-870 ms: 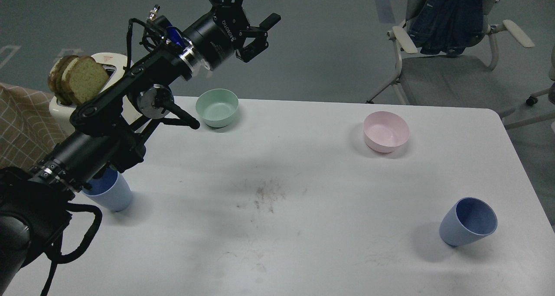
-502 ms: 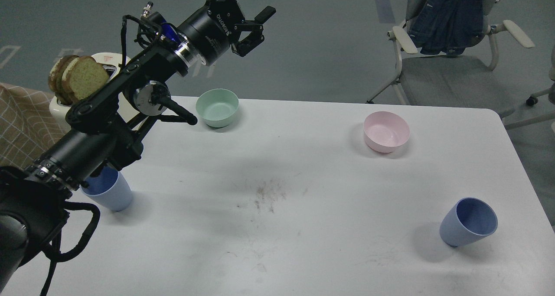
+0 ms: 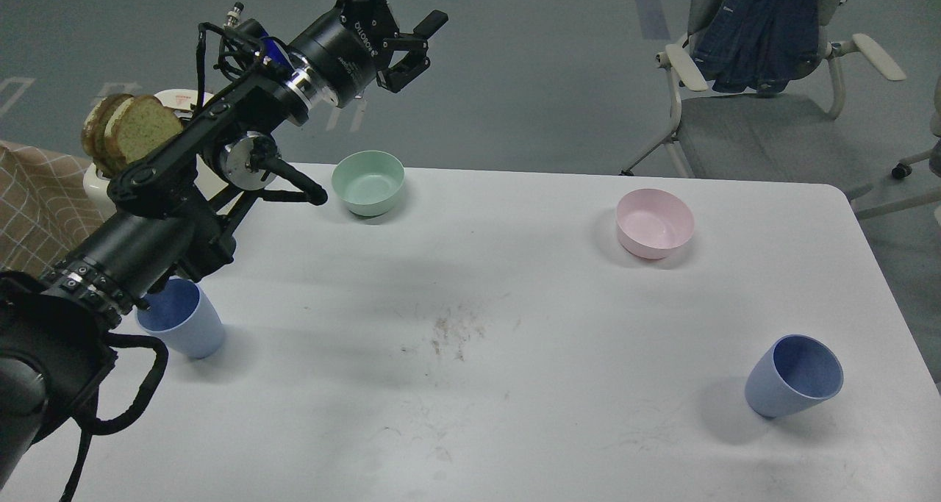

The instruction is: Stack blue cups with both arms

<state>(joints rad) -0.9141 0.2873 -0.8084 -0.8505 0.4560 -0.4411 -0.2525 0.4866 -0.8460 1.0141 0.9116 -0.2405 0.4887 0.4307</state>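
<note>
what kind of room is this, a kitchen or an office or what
Most likely an office or lab set up for robot trials, not a real kitchen: a plain white table on grey floor, an office chair with a jacket draped over it, and a toaster holding bread as a prop.

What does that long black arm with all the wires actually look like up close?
The left arm is matte black, built of thick cylindrical segments joined by silver rings. Loose black cables loop along it, with a blue connector near the wrist. White lettering marks the wrist cylinder. It ends in the left gripper, two black angular fingers.
</note>
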